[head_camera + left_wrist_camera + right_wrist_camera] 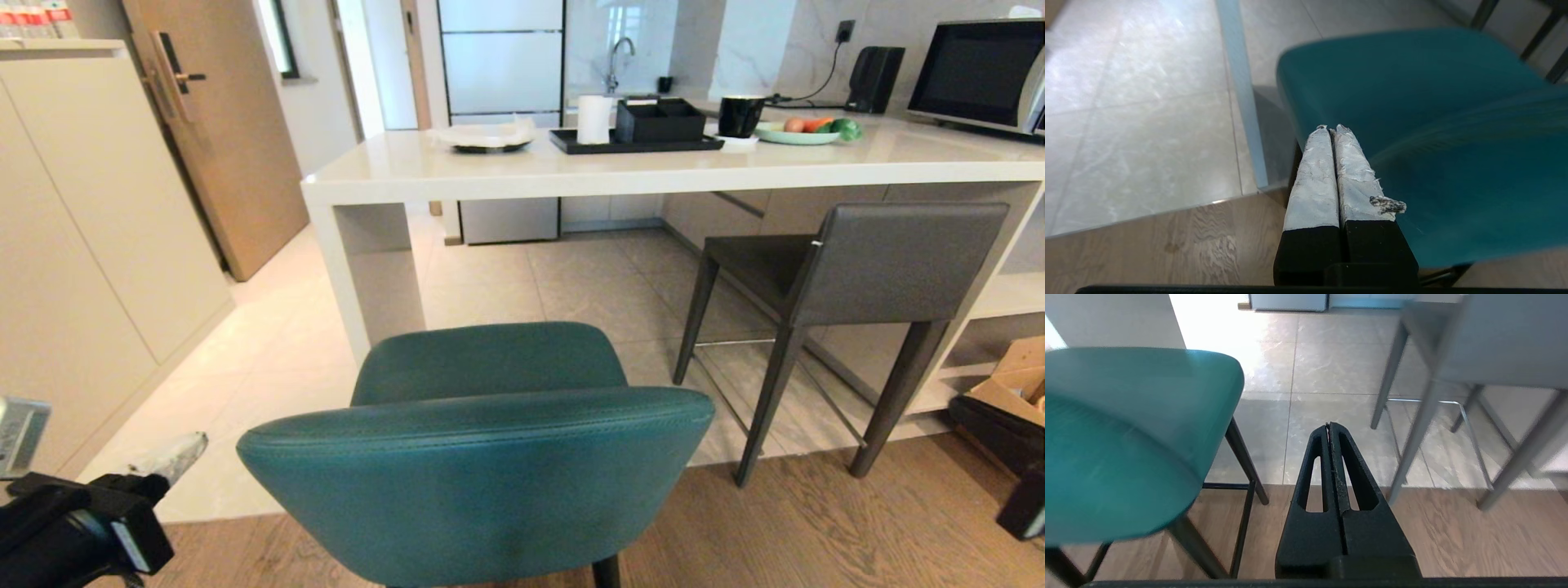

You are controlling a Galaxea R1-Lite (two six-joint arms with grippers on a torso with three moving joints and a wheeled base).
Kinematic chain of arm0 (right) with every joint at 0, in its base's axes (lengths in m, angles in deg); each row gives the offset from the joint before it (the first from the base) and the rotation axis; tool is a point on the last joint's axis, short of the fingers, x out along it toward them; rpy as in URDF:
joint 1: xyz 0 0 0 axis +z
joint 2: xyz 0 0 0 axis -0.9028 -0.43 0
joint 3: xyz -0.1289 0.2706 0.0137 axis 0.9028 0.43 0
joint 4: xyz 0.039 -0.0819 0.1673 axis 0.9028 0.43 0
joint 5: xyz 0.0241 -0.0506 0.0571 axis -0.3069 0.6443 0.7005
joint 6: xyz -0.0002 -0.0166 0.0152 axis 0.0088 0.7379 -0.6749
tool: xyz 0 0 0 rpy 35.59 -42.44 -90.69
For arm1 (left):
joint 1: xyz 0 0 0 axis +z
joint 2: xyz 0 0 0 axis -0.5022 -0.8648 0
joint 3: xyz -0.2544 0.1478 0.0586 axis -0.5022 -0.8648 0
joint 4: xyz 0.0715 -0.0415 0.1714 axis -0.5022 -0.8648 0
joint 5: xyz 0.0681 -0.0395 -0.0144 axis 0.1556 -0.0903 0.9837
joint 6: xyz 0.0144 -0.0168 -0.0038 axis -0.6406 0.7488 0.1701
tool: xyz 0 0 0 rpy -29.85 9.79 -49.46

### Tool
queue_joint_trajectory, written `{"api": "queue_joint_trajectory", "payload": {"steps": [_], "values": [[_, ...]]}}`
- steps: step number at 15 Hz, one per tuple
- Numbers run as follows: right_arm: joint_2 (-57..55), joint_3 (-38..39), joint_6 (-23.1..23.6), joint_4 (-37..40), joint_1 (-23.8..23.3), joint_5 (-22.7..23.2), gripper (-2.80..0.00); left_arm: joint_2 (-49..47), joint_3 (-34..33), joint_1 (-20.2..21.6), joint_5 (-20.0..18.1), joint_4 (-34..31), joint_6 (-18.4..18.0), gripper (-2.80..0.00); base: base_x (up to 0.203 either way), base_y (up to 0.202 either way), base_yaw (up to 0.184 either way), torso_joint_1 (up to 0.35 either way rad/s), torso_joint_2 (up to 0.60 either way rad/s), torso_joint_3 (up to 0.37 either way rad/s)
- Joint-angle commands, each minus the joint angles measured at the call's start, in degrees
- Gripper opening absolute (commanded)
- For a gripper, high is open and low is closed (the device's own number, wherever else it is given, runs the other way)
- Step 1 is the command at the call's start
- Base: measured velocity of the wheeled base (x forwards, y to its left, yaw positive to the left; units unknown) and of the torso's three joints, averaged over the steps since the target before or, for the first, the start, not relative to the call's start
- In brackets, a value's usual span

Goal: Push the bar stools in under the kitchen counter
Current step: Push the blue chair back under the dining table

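Observation:
The teal bar stool [478, 469] stands right in front of me on the wood floor, its curved back toward me, out from the kitchen counter [571, 170]. The dark grey bar stool [890, 261] stands to the right, its seat partly under the counter. My left gripper [175, 457] is low at the left, beside the teal stool's back [1433, 143]. Its taped fingers [1314, 175] are pressed together; the left gripper [1331, 128] is shut and empty. My right gripper [1329, 425] is shut and empty, between the teal stool [1126, 437] and the grey stool [1494, 343].
On the counter stand a black tray [637, 144] with a paper roll, a black mug [740, 116], a plate of vegetables [800, 133] and a microwave [980, 73]. A beige cupboard [98, 245] lines the left. A cardboard box [1012, 384] lies low at the right.

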Motion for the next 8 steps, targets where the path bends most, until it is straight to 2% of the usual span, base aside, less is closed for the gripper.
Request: {"api": "queue_joint_trajectory", "payload": {"steps": [1,2,4,6,8], "values": [[-19.6,0.5,0.6,-16.5,7.1,-4.8,-2.80,-18.1,-3.3,0.2,-0.8,18.2,-0.4,-2.80,0.000,0.000,0.000,0.000,0.00,0.000],[-23.8,1.0,1.0,-22.9,11.9,-8.3,-2.80,-22.3,-4.0,1.0,-1.6,23.9,-0.8,-2.80,0.000,0.000,0.000,0.000,0.00,0.000],[-28.1,2.8,1.1,-29.8,19.0,-12.7,-2.80,-27.9,-4.9,4.5,-3.4,30.9,-1.3,-2.80,0.000,0.000,0.000,0.000,0.00,0.000],[-31.3,3.4,0.1,-31.3,21.7,-13.9,-2.80,-31.3,-5.2,6.5,-6.6,32.5,-1.4,-2.80,0.000,0.000,0.000,0.000,0.00,0.000],[-34.9,3.2,-0.9,-33.1,22.0,-14.3,-2.80,-34.5,-5.2,6.7,-7.4,34.1,-1.5,-2.80,0.000,0.000,0.000,0.000,0.00,0.000]]}}
